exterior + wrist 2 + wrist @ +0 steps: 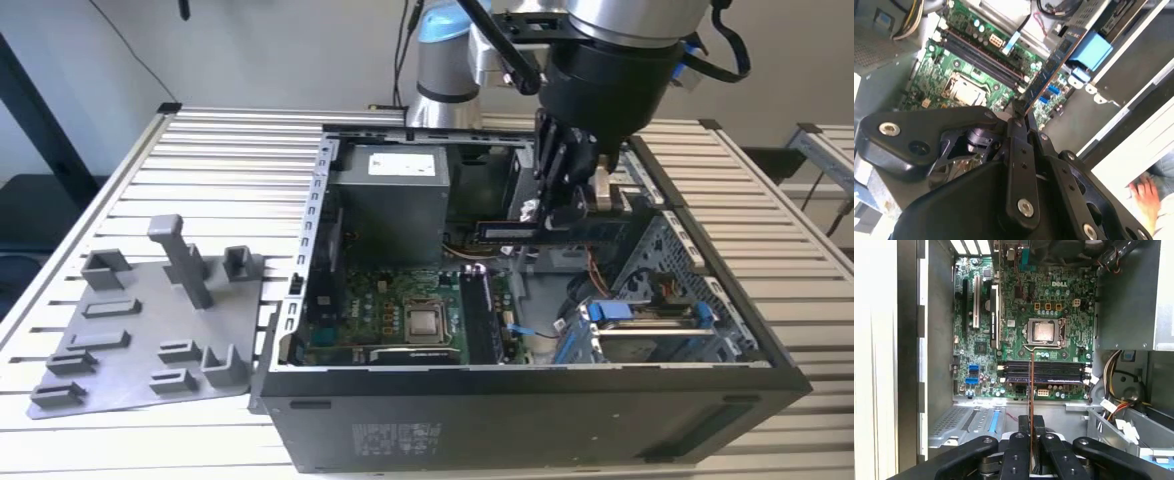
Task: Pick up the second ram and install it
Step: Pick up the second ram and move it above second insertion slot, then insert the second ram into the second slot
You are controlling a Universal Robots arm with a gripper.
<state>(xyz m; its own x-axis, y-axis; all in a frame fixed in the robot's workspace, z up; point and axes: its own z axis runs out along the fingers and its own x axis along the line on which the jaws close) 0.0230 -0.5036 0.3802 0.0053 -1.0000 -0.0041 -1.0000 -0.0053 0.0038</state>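
On the exterior view's left, a gray plastic tray (147, 330) with upright posts lies on the slatted metal bench (227, 150); just beside it, toward the exterior view's right, stands an open computer case (534, 430) with its side panel off. Inside the case lies a green motherboard (387, 310) with a processor in its socket (426, 322); behind that sits the gray power supply (390, 200).

Above the case's open side, further to the exterior view's right, the arm's gripper (563, 215) hangs with its fingers closed on the second ram (527, 232). The stick is held roughly level, and its labelled end juts out toward the exterior view's left; it sits high in the case's opening, well apart from the motherboard below.

In the first wrist view the gripper (1031, 429) pinches the second ram (1031, 390), seen edge-on as a thin line; beyond it lie the dark memory slots (1046, 372), the stick not seated in them. In the second wrist view the second ram (1051, 65) slants away from the gripper (1021, 117) over the board.

At the case's side on the exterior view's right sits a metal drive cage (647, 320) with blue tabs; a person's hand (1146, 192) shows outside the case in the second wrist view.
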